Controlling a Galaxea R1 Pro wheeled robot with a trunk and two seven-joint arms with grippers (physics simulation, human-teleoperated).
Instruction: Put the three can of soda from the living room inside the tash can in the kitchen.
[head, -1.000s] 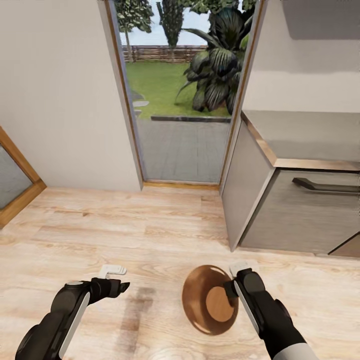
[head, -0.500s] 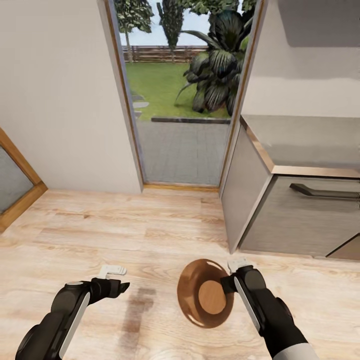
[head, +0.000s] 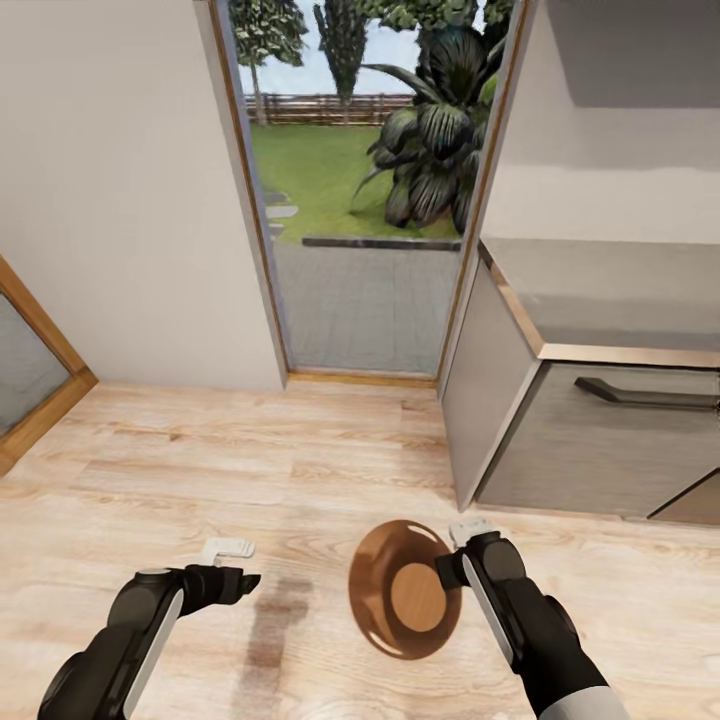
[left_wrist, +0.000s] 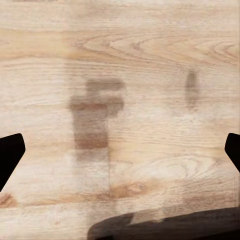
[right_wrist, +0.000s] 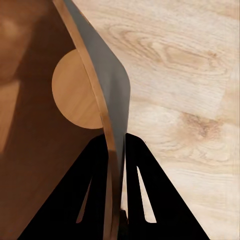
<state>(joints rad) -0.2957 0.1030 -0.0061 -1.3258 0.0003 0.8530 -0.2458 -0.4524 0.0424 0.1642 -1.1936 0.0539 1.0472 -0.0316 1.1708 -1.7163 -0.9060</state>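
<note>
Right hand (head: 452, 572) pinches the thin curved rim of the round copper-brown tash can (head: 385, 610); left hand (head: 240, 566) spread over grained wood floor (head: 300, 470).

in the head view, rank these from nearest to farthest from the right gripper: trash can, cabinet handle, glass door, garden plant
1. Trash can: pinched by its rim in the right gripper, so touching.
2. Cabinet handle: ahead on the robot's right, on the grey cabinet front.
3. Glass door: ahead, across the wood floor.
4. Garden plant: outside, beyond the door.
</note>
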